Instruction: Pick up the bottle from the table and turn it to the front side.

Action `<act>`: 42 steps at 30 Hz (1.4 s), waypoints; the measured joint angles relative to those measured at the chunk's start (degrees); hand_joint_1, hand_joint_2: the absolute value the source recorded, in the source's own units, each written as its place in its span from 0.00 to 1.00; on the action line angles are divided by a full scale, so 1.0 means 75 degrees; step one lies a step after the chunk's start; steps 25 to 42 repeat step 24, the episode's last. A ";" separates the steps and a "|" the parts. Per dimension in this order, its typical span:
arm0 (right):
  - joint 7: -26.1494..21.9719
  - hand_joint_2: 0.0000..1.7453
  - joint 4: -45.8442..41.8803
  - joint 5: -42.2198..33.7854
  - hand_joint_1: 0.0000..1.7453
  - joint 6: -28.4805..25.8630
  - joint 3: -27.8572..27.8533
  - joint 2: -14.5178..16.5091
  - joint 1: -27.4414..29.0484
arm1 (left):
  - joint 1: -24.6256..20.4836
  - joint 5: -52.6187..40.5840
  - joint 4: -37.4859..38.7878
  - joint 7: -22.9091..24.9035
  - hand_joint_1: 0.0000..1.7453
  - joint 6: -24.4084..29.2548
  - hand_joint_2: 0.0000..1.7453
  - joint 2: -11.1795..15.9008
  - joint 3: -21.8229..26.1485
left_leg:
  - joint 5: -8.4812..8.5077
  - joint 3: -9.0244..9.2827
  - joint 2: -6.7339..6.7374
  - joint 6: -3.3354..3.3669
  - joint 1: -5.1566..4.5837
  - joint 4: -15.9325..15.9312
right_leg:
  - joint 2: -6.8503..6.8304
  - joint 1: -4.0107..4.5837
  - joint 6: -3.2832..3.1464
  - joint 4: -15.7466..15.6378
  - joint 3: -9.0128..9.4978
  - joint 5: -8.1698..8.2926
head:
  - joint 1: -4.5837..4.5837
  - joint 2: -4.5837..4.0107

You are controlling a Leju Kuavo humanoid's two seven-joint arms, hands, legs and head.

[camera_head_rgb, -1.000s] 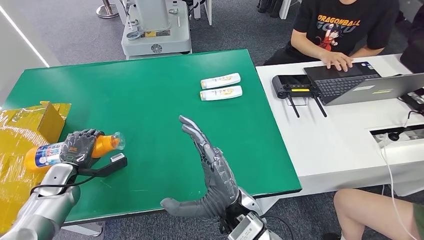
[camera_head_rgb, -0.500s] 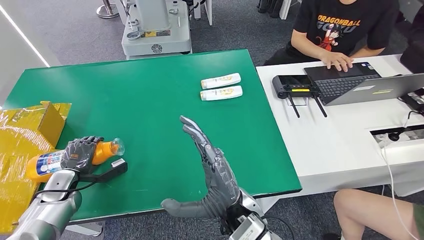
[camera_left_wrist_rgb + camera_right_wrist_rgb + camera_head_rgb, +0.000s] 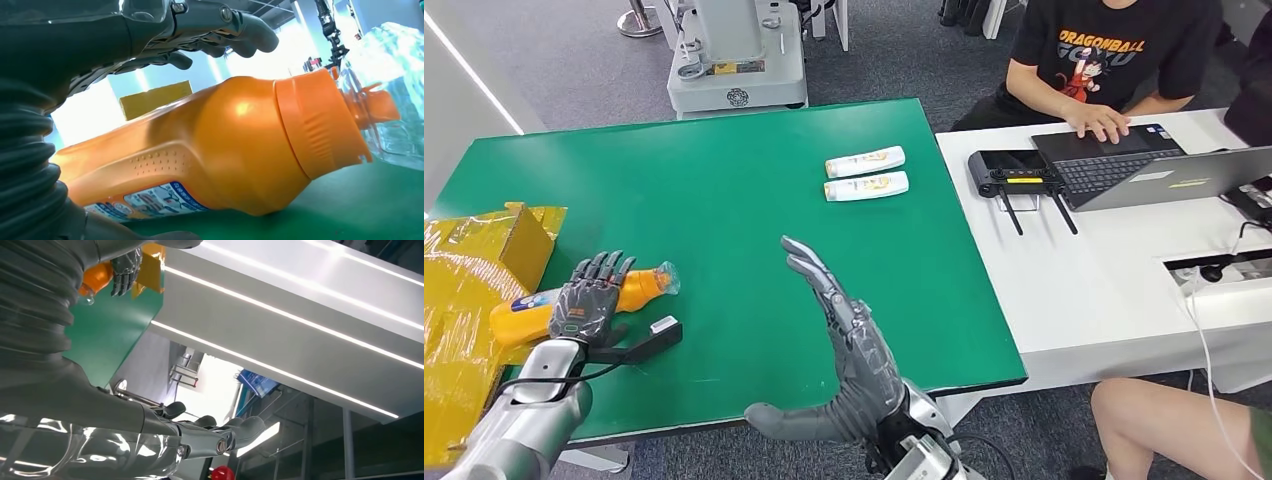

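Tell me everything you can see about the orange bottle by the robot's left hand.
The orange bottle looks like glossy plastic, with a ribbed orange collar, a clear cap over its spout and a blue and white label low on its body. It lies on its side on the green table, near the left edge beside the yellow box, cap pointing toward the table's middle. The left hand is over its middle with fingers spread above it; whether they touch it is unclear.

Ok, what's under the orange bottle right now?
The orange bottle lies on its side on the green table. The left hand spreads over its middle, hiding the label there.
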 joint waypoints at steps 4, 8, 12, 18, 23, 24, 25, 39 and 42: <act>0.0020 1.00 -0.0038 0.0020 0.00 0.0071 -0.0007 0.0000 0.0014 | 0.0087 -0.0087 -0.0012 -0.0026 0.00 0.0169 1.00 -0.0002 0.0081 | 0.0000 0.0000 0.0000 0.0000 0.0000 0.0000 | 0.0000 0.0000 0.0000 0.0000 0.0000 0.0000 | 0.0000 0.0000; 0.0027 1.00 -0.0047 0.0082 0.00 0.0070 -0.0015 0.0000 0.0039 | 0.0469 -0.0189 -0.0775 -0.0357 0.00 0.0375 1.00 -0.0019 0.0470 | 0.0000 0.0000 0.0002 0.0000 0.0000 0.0000 | 0.0002 0.0000 0.0000 -0.0002 -0.0002 0.0000 | 0.0000 0.0000; 0.0037 1.00 -0.0044 0.0079 0.00 0.0090 -0.0015 0.0000 0.0059 | 0.1121 0.0100 -0.2762 -0.1692 0.00 0.0430 1.00 -0.0290 0.1511 | -0.0001 -0.0001 0.0001 0.0000 -0.0001 0.0001 | 0.0001 -0.0002 0.0000 -0.0003 -0.0003 0.0000 | 0.0001 0.0000; -0.0021 1.00 0.0071 -0.0170 0.00 0.0141 0.0000 0.0000 0.0007 | 0.1715 0.2928 -0.6002 -0.3625 0.00 0.0458 1.00 -0.1093 0.3193 | -0.0001 -0.0001 0.0008 0.0001 -0.0001 0.0001 | 0.0011 -0.0002 0.0001 -0.0003 -0.0001 0.0001 | -0.0001 0.0000; -0.0188 1.00 0.0314 -0.0370 0.00 -0.0127 0.0088 0.0000 -0.0138 | 0.1937 0.6420 -0.8470 -0.3709 0.00 0.0484 1.00 -0.1620 0.3276 | 0.0001 -0.0001 -0.0032 0.0003 0.0000 0.0001 | -0.0037 0.0000 0.0003 -0.0005 0.0007 -0.0003 | 0.0000 0.0000; -0.0206 1.00 0.0332 -0.0385 0.00 -0.0152 0.0095 0.0000 -0.0143 | 0.1949 0.6684 -0.8655 -0.3713 0.00 0.0484 1.00 -0.1673 0.3266 | 0.0002 -0.0001 -0.0037 0.0004 0.0000 0.0001 | -0.0042 0.0000 0.0004 -0.0005 0.0009 -0.0004 | -0.0001 0.0000; -0.0206 1.00 0.0332 -0.0385 0.00 -0.0152 0.0095 0.0000 -0.0143 | 0.1949 0.6684 -0.8655 -0.3713 0.00 0.0484 1.00 -0.1673 0.3266 | 0.0002 -0.0001 -0.0037 0.0004 0.0000 0.0001 | -0.0042 0.0000 0.0004 -0.0005 0.0009 -0.0004 | -0.0001 0.0000; -0.0206 1.00 0.0332 -0.0385 0.00 -0.0152 0.0095 0.0000 -0.0143 | 0.1949 0.6684 -0.8655 -0.3713 0.00 0.0484 1.00 -0.1673 0.3266 | 0.0002 -0.0001 -0.0037 0.0004 0.0000 0.0001 | -0.0042 0.0000 0.0004 -0.0005 0.0009 -0.0004 | -0.0001 0.0000; -0.0206 1.00 0.0332 -0.0385 0.00 -0.0152 0.0095 0.0000 -0.0143 | 0.1949 0.6684 -0.8655 -0.3713 0.00 0.0484 1.00 -0.1673 0.3266 | 0.0002 -0.0001 -0.0037 0.0004 0.0000 0.0001 | -0.0042 0.0000 0.0004 -0.0005 0.0009 -0.0004 | -0.0001 0.0000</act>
